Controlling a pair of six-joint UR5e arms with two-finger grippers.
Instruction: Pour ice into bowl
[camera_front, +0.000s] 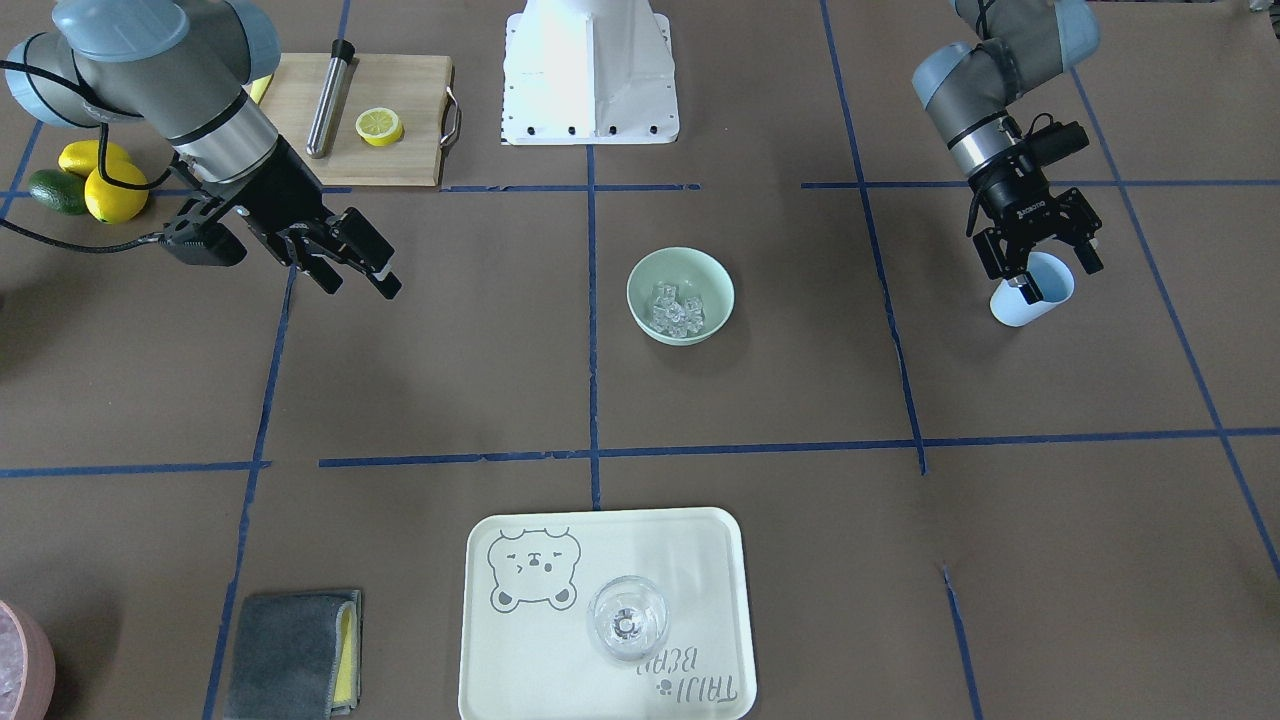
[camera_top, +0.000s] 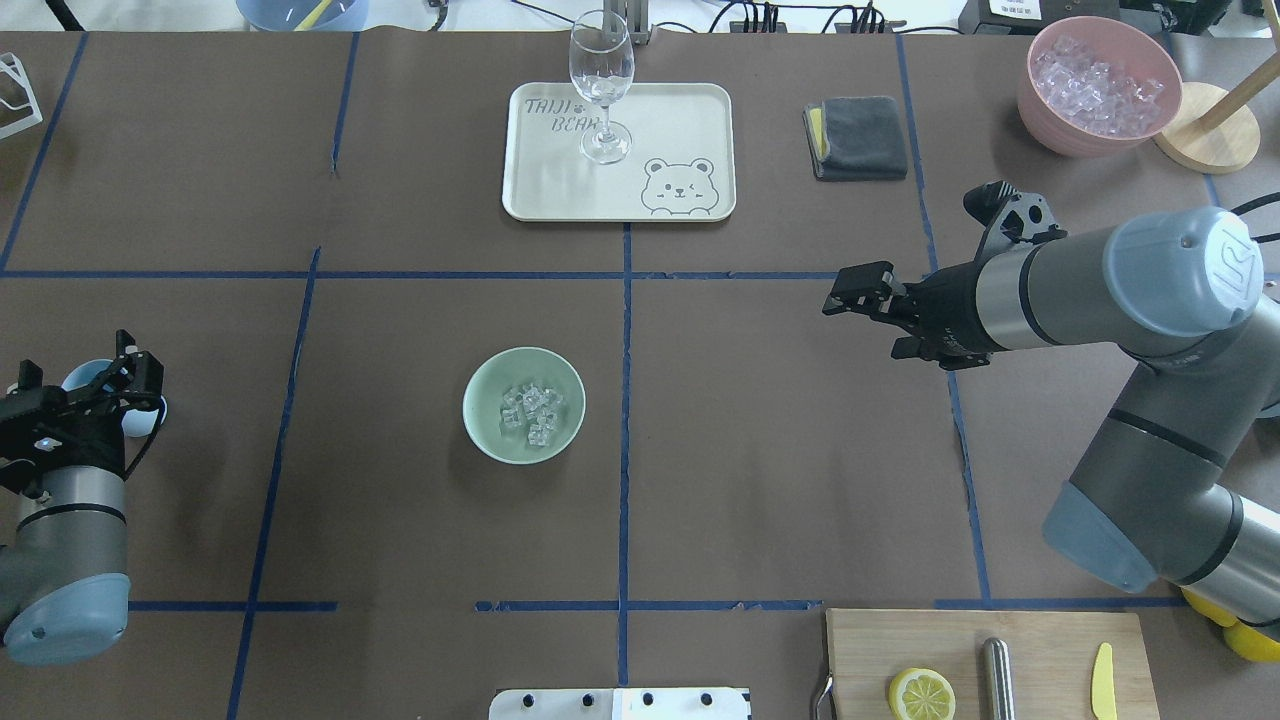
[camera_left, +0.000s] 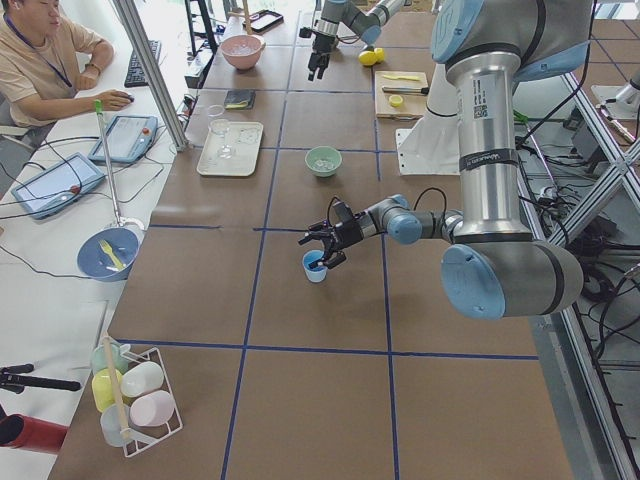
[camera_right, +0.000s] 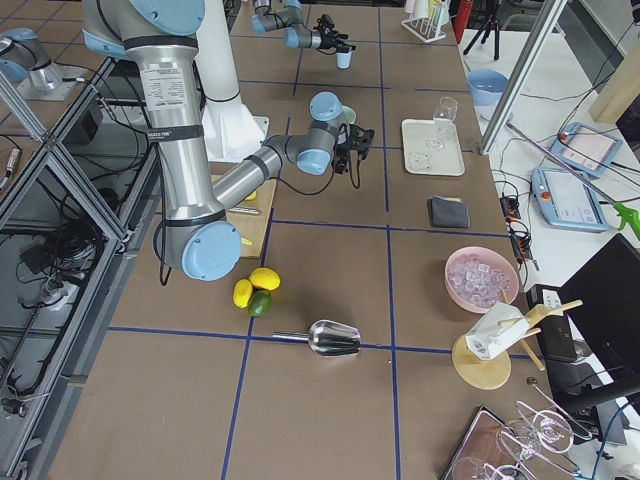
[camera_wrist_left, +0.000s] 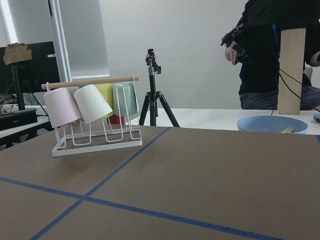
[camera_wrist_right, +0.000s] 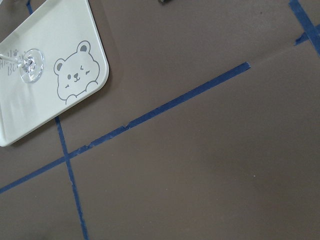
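Note:
The pale mint-green bowl (camera_front: 722, 282) stands near the table's middle and holds a small heap of clear ice cubes (camera_front: 678, 308). Both also show in the overhead view: bowl (camera_top: 480, 388), ice (camera_top: 530, 412). My left gripper (camera_front: 1050, 272) is low at my left side of the table, its fingers spread open on either side of the rim of an upright light blue cup (camera_front: 1045, 298); the overhead view shows that gripper (camera_top: 88, 378) too. My right gripper (camera_front: 360, 275) hangs open and empty above the table, well to the bowl's other side.
A cream tray (camera_front: 500, 650) with a wine glass (camera_front: 627, 618) lies at the far edge, with a grey cloth (camera_front: 295, 650) beside it. A pink container (camera_top: 1040, 110) of whitish ice stands at the far right corner. A cutting board (camera_front: 400, 160) with a lemon half lies near my base.

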